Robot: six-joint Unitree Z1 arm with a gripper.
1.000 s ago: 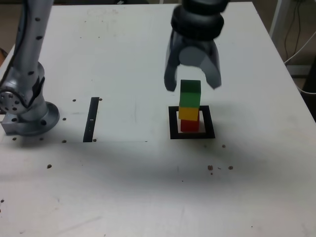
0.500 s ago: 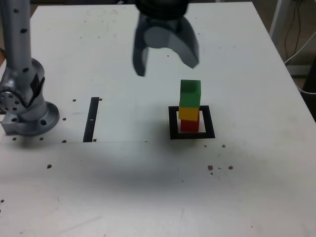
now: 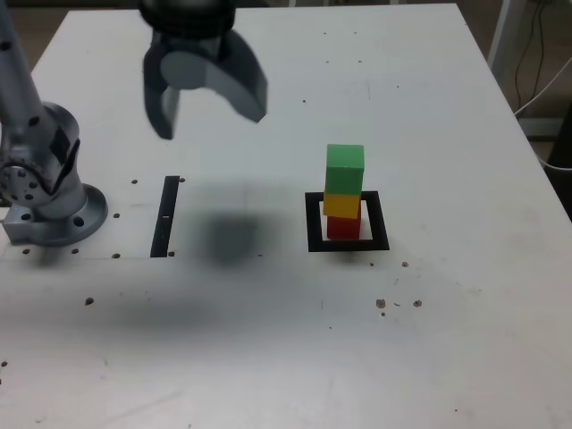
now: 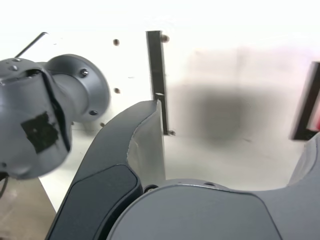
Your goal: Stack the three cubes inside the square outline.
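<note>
**Gripper wide open and empty, well away from the finished stack**

Gripper (image 3: 213,114) hangs above the table with its two fingers spread far apart and nothing between them. It sits toward the exterior view's left, above the straight black strip (image 3: 165,216), and throws a soft shadow (image 3: 228,238) on the white table (image 3: 286,357) just beside that strip. The wrist view shows the gripper (image 4: 235,150) from behind: one dark finger (image 4: 120,165) curves into the frame, the second shows only at the picture's edge, and the gap between them holds only bare table.

Three cubes stand in one column, well apart from the gripper, toward the exterior view's right. Red cube (image 3: 343,227) is at the bottom, yellow cube (image 3: 342,205) rests on it, and green cube (image 3: 345,169) sits on top. The yellow one looks turned a little against the other two. The column stands inside the square outline (image 3: 313,223), whose black frame shows on all sides around the red cube. In the wrist view a part of that outline (image 4: 306,102) appears blurred, with a sliver of red beside it.

Counted: three cubes, one square outline, one black strip, one gripper. The arm's grey base (image 3: 49,192) is bolted to the table at the exterior view's left, and the wrist view shows it too (image 4: 75,90). Small dark specks dot the tabletop.
</note>
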